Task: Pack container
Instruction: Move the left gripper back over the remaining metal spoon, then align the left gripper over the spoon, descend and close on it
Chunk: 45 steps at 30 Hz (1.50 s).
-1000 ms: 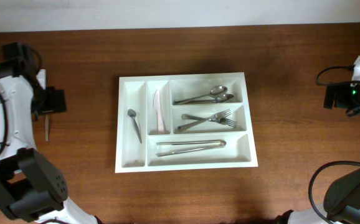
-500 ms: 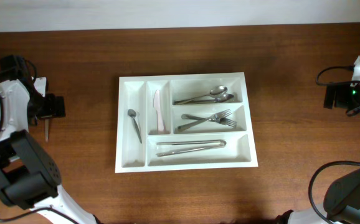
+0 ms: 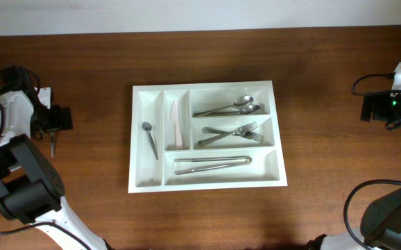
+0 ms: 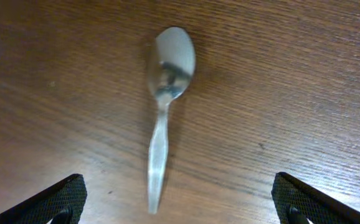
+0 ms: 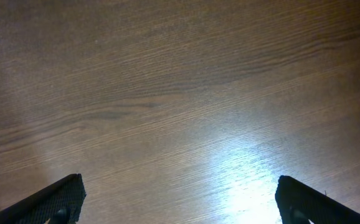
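Holding container (image 3: 145, 170) ctr, wood-grain table (image 3: 325, 194) meets white wall (image 3: 186, 14).

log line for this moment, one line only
left gripper: open above spoon on table | right gripper: open, empty | container: cutlery in all five compartments

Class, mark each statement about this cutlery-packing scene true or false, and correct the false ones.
1. A spoon lies on the table between the fingers of the open left pincer. True.
2. The tongs lie in the top wide compartment of the container. False: they lie in the bottom wide one, as seen from overhead.
3. The right pincer grips a fork. False: it is open and holds nothing.
4. A white knife lies in a narrow compartment. True.
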Available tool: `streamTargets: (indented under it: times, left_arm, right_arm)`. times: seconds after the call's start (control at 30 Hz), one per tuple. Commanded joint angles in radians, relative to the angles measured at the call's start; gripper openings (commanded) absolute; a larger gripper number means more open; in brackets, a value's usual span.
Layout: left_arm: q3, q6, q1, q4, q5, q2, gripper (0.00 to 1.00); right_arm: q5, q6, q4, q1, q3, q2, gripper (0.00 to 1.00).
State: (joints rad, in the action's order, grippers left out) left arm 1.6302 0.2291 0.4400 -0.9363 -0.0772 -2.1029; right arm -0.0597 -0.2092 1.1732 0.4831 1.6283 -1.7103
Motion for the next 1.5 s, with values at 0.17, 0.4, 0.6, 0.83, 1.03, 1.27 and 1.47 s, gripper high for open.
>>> streamTargets:
  times: [0.17,0.4,0.6,0.83,1.03,1.27,1.47]
  left_arm:
    - [-0.008,0.019,0.028,0.017,0.090,-0.057,0.97]
    - [-0.008,0.022,0.056,0.021,0.090,-0.058,0.97]
    - [-0.008,0.035,0.058,0.020,0.089,-0.060,0.97]
    - [-0.008,0.035,0.058,0.020,0.088,-0.073,0.97]
    - [-0.008,0.035,0.058,0.014,0.070,-0.091,0.97]
    - [-0.008,0.035,0.058,0.020,0.031,-0.091,0.97]
    - [-0.008,0.035,0.058,0.021,0.026,-0.092,0.97]
  right_arm:
    - [0.006,0.008,-0.001,0.002,-0.007,-0.002,0.99]
    - [0.006,0.008,-0.001,0.002,-0.007,-0.002,0.99]
    - [0.006,0.008,-0.001,0.002,-0.007,-0.002,0.99]
    - [0.006,0.008,0.000,0.002,-0.007,-0.002,0.99]
    - [0.006,0.008,-0.001,0.002,-0.007,-0.002,0.99]
    - [0.006,0.008,-0.001,0.002,-0.007,-0.002,0.99]
    - [0.006,0.008,-0.001,0.002,-0.007,-0.002,0.99]
